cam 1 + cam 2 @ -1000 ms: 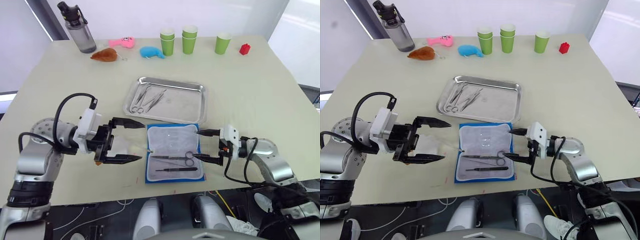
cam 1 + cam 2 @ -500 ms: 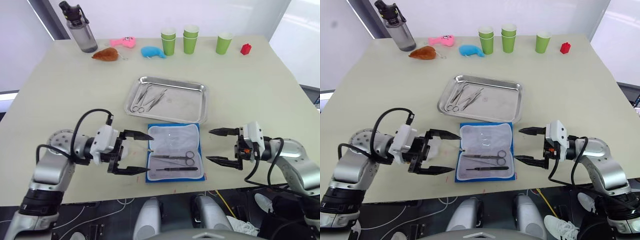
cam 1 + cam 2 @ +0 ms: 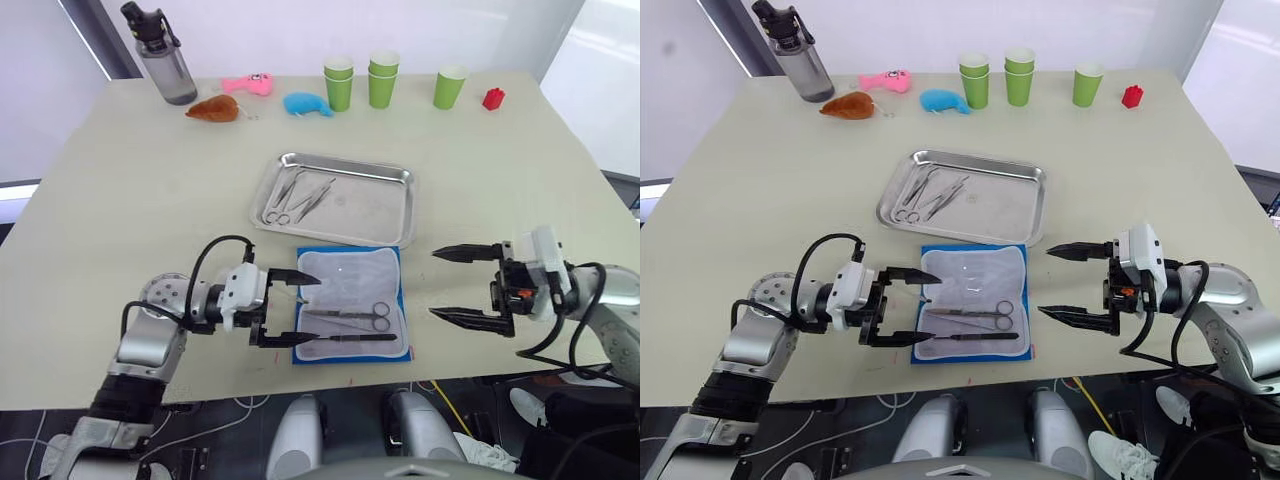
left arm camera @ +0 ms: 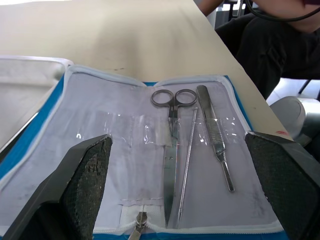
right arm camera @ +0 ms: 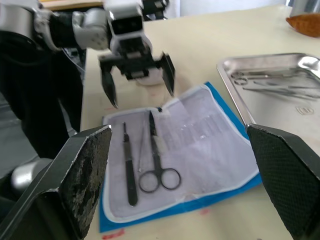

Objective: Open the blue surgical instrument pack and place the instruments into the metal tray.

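1. My left gripper (image 3: 295,310): jaws wide apart, holding nothing, at the pack's 9 o'clock edge.
2. My right gripper (image 3: 455,285): jaws wide apart, empty, at the pack's 3 o'clock, apart from it.
3. Pack (image 3: 350,316): open flat, white lining up. On it: scissors (image 3: 352,317), a dark tool (image 3: 358,338).
4. Tray (image 3: 335,199): at the pack's 12 o'clock, just beside it; holds several instruments (image 3: 293,196).
5. Cups (image 3: 380,80), bottle (image 3: 162,55): far edge.

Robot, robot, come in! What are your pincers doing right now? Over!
Both pincers open: left pincer at pack's edge, right pincer beside it. Pack open, scissors inside. Tray holds some tools. Path clear.
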Robot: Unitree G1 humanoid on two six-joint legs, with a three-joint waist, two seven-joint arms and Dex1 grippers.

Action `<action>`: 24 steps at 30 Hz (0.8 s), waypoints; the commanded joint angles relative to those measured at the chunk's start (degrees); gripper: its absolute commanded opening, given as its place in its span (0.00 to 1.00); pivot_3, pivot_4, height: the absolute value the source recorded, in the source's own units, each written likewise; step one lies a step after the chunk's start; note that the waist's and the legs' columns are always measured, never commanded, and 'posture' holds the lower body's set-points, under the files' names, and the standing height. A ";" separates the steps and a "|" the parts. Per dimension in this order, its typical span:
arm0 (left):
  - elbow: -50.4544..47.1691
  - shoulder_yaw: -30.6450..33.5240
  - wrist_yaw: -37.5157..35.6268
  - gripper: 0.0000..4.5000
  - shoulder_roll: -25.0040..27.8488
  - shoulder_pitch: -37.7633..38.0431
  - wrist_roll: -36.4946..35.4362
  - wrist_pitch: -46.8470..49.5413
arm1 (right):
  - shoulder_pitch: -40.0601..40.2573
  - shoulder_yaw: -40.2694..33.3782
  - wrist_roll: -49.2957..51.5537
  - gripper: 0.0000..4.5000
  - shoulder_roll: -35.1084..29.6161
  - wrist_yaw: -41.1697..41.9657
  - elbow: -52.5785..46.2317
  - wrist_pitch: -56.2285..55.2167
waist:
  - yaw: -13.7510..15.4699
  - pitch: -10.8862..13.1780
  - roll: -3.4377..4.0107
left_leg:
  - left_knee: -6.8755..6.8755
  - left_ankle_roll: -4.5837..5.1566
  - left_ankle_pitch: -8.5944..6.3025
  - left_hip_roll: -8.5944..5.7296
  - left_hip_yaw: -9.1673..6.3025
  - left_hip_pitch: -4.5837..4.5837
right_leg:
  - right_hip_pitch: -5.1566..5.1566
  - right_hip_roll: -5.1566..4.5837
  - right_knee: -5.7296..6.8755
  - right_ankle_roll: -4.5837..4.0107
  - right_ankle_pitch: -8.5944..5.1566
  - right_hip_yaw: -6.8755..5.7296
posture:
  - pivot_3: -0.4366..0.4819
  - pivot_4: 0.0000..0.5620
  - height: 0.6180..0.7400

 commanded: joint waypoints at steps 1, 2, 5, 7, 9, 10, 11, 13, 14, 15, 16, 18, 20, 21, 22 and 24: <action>0.95 -1.12 -1.62 0.99 -0.46 -0.76 -0.14 -1.96 | -0.02 -3.42 3.10 1.00 -1.42 0.27 -2.97 1.33 | -0.01 0.00 -0.01 | 0.00 0.00 0.00 0.00 0.01 0.00 | 0.00 0.00 0.00 0.00 0.00 0.01 | 0.48 0.27 0.95; 1.33 -1.25 -1.70 0.99 -0.59 -0.98 -0.26 -2.13 | 0.04 -3.59 3.39 1.00 -1.54 0.19 -3.30 1.63 | 0.00 0.00 -0.01 | 0.00 0.00 0.00 0.00 0.01 0.00 | 0.00 0.00 0.00 0.00 0.00 0.01 | 0.48 0.27 0.95; 2.64 -1.82 -2.59 0.99 -1.30 -1.72 -0.44 -3.17 | 0.65 -4.83 7.01 1.00 -1.39 0.07 -5.41 3.34 | 0.03 0.00 -0.01 | 0.01 0.00 0.00 0.00 -0.02 0.01 | 0.00 0.00 0.05 0.00 0.00 -0.01 | 0.48 0.27 0.95; 3.58 -2.22 -2.81 0.99 -1.82 -2.00 -0.11 -3.79 | 1.06 -5.40 8.32 1.00 -1.51 0.14 -6.77 3.92 | 0.02 -0.01 -0.01 | 0.02 0.00 0.00 0.00 -0.03 0.01 | 0.01 0.00 0.06 0.00 0.01 -0.02 | 0.48 0.27 0.95; 4.37 -2.52 -2.89 0.99 -2.28 -2.11 0.36 -4.36 | 1.10 -5.74 8.99 1.00 -1.72 -0.24 -7.68 4.41 | -0.03 -0.01 -0.01 | 0.09 0.00 0.00 0.00 -0.02 0.01 | 0.03 0.00 0.06 0.03 0.02 -0.01 | 0.48 0.27 0.95; 4.74 -2.80 -2.92 0.99 -2.38 -2.13 0.69 -4.69 | 1.00 -5.78 8.97 1.00 -1.81 -0.36 -7.97 4.35 | -0.03 -0.01 -0.01 | 0.17 0.00 0.00 0.00 -0.01 -0.01 | 0.04 0.00 0.07 0.06 0.04 0.01 | 0.48 0.27 0.95; 5.26 -3.10 -2.71 0.99 -2.43 -2.25 1.25 -5.23 | 0.85 -5.77 8.91 1.00 -1.85 -0.49 -8.16 4.38 | -0.01 -0.01 -0.01 | 0.20 0.00 0.00 0.00 -0.01 -0.02 | 0.04 0.00 0.07 0.07 0.05 0.01 | 0.48 0.27 0.95; 6.56 -3.82 -2.63 0.99 -2.65 -2.50 2.38 -6.49 | 0.51 -5.57 8.22 1.00 -1.94 -0.70 -8.30 4.05 | 0.01 -0.01 -0.01 | 0.31 0.00 0.00 0.00 -0.02 -0.01 | 0.08 0.00 0.10 0.11 0.07 0.01 | 0.48 0.27 0.95; 7.17 -4.17 -2.68 0.99 -2.77 -2.62 2.79 -6.94 | 0.31 -5.35 7.63 1.00 -1.99 -0.66 -8.17 3.67 | 0.01 -0.01 -0.01 | 0.36 0.01 0.00 0.00 -0.02 -0.01 | 0.11 0.01 0.10 0.13 0.08 0.00 | 0.48 0.27 0.95; 7.73 -4.46 -2.77 0.99 -2.89 -2.76 3.11 -7.37 | 0.15 -5.15 7.23 1.00 -2.03 -0.61 -8.02 3.38 | 0.01 -0.01 -0.01 | 0.44 0.01 0.00 0.00 -0.02 -0.02 | 0.13 0.01 0.11 0.16 0.10 0.00 | 0.48 0.27 0.95; 8.30 -4.79 -2.88 0.99 -2.98 -2.96 3.45 -7.70 | -0.03 -4.98 6.99 1.00 -2.01 -0.61 -7.83 3.24 | 0.01 -0.01 -0.01 | 0.51 0.01 0.00 0.00 -0.02 -0.03 | 0.14 0.00 0.12 0.18 0.11 0.00 | 0.48 0.27 0.95; 10.46 -5.89 -3.18 0.99 -3.29 -3.81 4.92 -8.96 | -0.75 -4.47 6.44 1.00 -1.78 -0.65 -7.35 3.08 | 0.01 -0.01 -0.01 | 0.68 0.01 0.00 0.00 -0.02 -0.06 | 0.16 0.01 0.14 0.28 0.17 0.02 | 0.48 0.27 0.95; 12.30 -6.97 -3.35 0.99 -3.55 -4.29 5.95 -9.69 | -1.31 -4.13 6.13 1.00 -1.41 -0.90 -7.14 3.11 | -0.01 -0.01 0.00 | 0.79 0.01 0.00 0.00 0.00 -0.07 | 0.19 0.01 0.15 0.36 0.24 0.05 | 0.48 0.27 0.95; 12.84 -7.26 -3.38 0.99 -3.63 -4.40 6.20 -9.96 | -1.43 -4.07 6.04 1.00 -1.28 -0.96 -7.11 3.15 | -0.01 -0.01 -0.01 | 0.82 0.01 0.00 0.00 0.05 -0.06 | 0.20 0.01 0.15 0.44 0.28 0.09 | 0.48 0.27 0.95; 13.53 -7.64 -3.50 0.99 -3.76 -4.50 6.64 -10.58 | -1.56 -3.94 5.80 1.00 -1.21 -0.93 -7.02 3.07 | 0.00 -0.01 0.00 | 0.84 0.01 0.00 0.00 0.05 -0.04 | 0.22 0.01 0.15 0.46 0.29 0.10 | 0.48 0.27 0.95; 14.65 -8.24 -2.65 0.99 -4.02 -4.61 7.95 -11.11 | -1.62 -3.72 5.26 1.00 -1.19 -0.82 -6.96 2.86 | 0.01 -0.02 0.02 | 0.84 0.01 0.00 0.00 0.05 0.07 | 0.34 0.01 0.15 0.48 0.29 0.10 | 0.48 0.27 0.95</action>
